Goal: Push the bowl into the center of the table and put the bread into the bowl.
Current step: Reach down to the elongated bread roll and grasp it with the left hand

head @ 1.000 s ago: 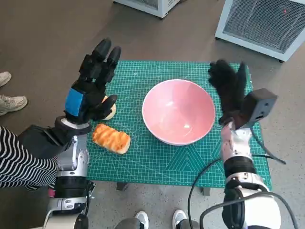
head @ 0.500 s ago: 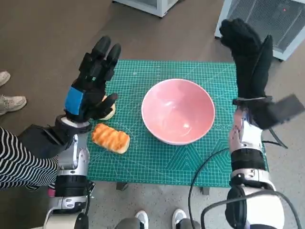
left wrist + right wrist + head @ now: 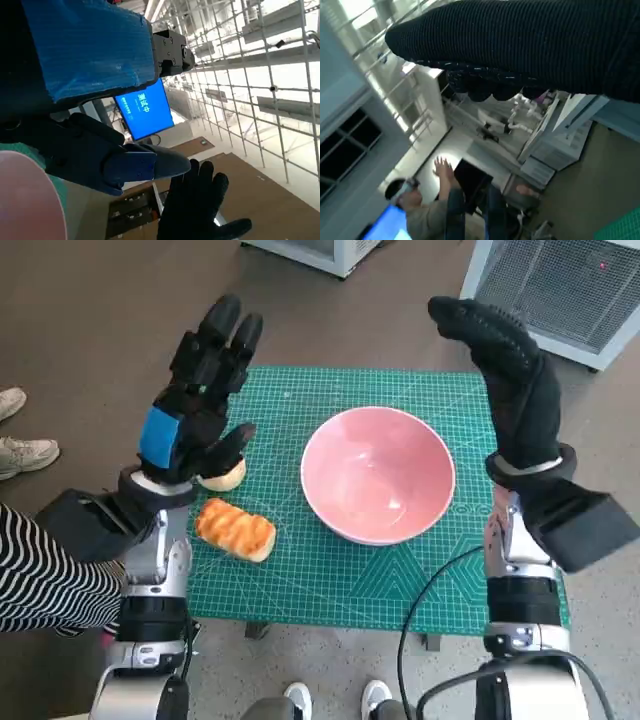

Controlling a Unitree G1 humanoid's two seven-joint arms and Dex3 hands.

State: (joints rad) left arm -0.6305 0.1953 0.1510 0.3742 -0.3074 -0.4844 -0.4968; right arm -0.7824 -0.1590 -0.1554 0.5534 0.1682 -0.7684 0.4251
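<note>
**Both hands up, bowl and bread waiting below**

Here we are: 2 hands raised above the surface (image 3: 330,585) and neither one holding a thing. The left hand (image 3: 195,400), blue tape across its back, is lifted with its fingers (image 3: 222,335) spread apart and pointing away from the robot, nothing in them. The right hand (image 3: 505,380) in its black knitted glove stands up tall, fingers together and curled forward at the tips, empty too.

Between the 2 hands sits the pink bowl (image 3: 378,475), upright on the green cutting mat (image 3: 300,570), nearer the right hand than the left. Just below the left hand lies the bread (image 3: 234,529), a golden, ridged loaf on the mat, apart from the bowl. A second, paler bun (image 3: 222,476) peeks out from under the left hand's thumb; touching or not, I cannot tell.

A person's shoes (image 3: 25,445) show on the floor beyond the left hand, and white slatted units (image 3: 555,285) stand past the right hand.
</note>
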